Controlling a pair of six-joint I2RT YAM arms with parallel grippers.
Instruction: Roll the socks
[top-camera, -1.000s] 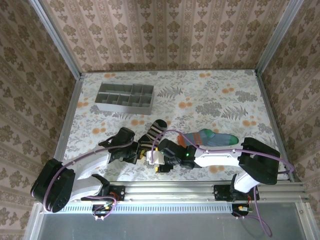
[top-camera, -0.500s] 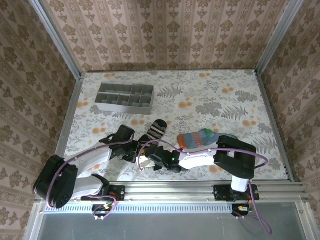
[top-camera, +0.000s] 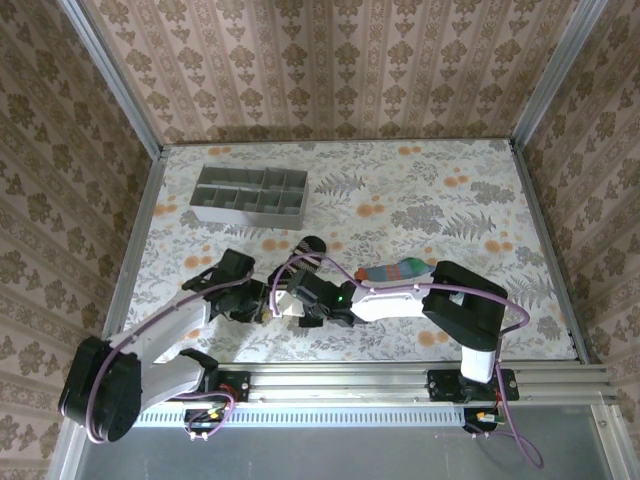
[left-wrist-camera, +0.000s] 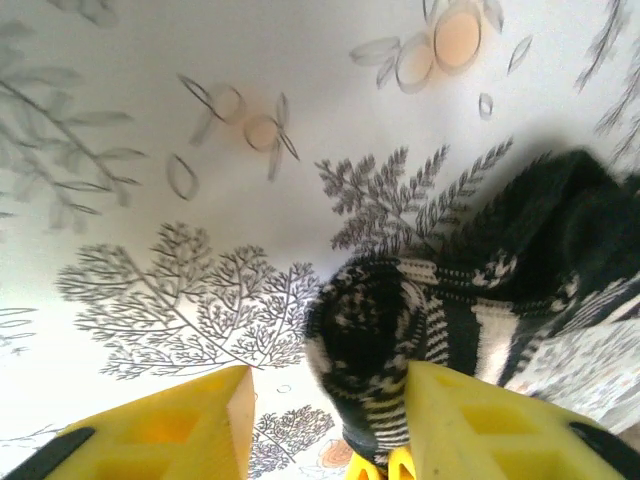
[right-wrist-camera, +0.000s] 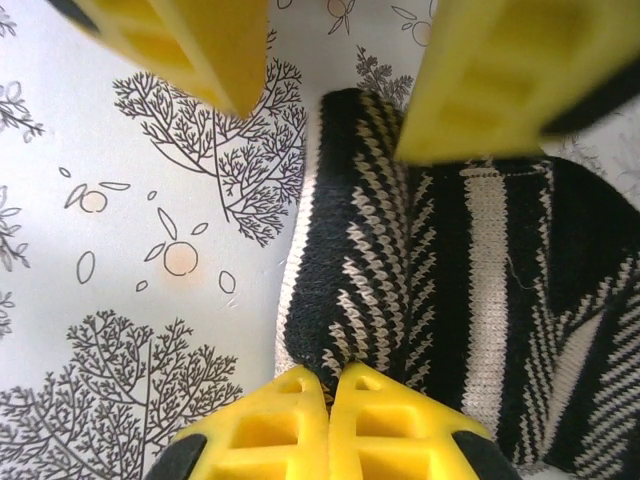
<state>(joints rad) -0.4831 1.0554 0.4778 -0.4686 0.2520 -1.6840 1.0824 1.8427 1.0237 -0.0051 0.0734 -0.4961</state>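
showing one black-striped sock (right-wrist-camera: 360, 250) — one teal sock (top-camera: 400, 270)

Top external: fixed above and behind the arm bases, looked down on the whole table (top-camera: 400, 190). Left wrist: very close and low, looked past the left end effector (left-wrist-camera: 325, 420) at the black-and-cream sock (left-wrist-camera: 390, 340). Right wrist: equally close, looked over the right end effector (right-wrist-camera: 328, 385), facing the left one. Both wrist views shared the sock's rolled end and the table beneath it.
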